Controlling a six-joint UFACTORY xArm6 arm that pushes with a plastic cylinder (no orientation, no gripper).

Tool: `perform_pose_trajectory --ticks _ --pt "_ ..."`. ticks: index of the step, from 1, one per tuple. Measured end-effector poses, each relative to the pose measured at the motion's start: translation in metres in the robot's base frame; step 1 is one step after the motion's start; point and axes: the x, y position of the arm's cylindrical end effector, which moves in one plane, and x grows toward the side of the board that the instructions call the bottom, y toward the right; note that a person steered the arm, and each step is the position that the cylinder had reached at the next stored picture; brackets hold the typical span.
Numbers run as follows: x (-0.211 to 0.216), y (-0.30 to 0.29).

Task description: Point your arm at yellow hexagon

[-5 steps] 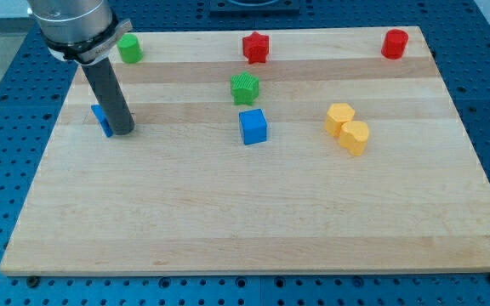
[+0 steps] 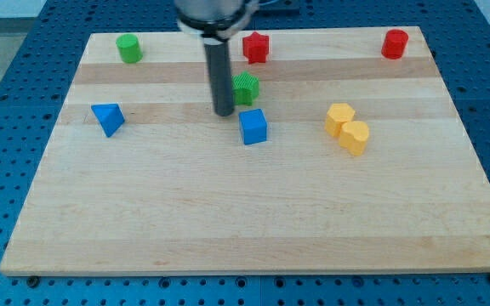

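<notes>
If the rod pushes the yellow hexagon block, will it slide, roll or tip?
The yellow hexagon looks squat and flat-sided, so it would probably slide, not roll. The other yellow block seems to touch it, so both may move. My tip is far off.

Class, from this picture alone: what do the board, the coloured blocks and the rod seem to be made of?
Board: pale wood, shown by its grain and joined strips, with a smooth matt finish. Blocks, such as the blue cube and the yellow hexagon: probably moulded plastic or painted wood, with even, saturated colour. Rod, ending at my tip beside the green block: dark and matt, perhaps rubber or plastic.
</notes>
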Motion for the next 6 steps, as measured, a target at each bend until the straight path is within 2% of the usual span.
perform_pose_trajectory --ticks 4,6 --pt "-0.004 0.173" --pt "0.043 0.179"
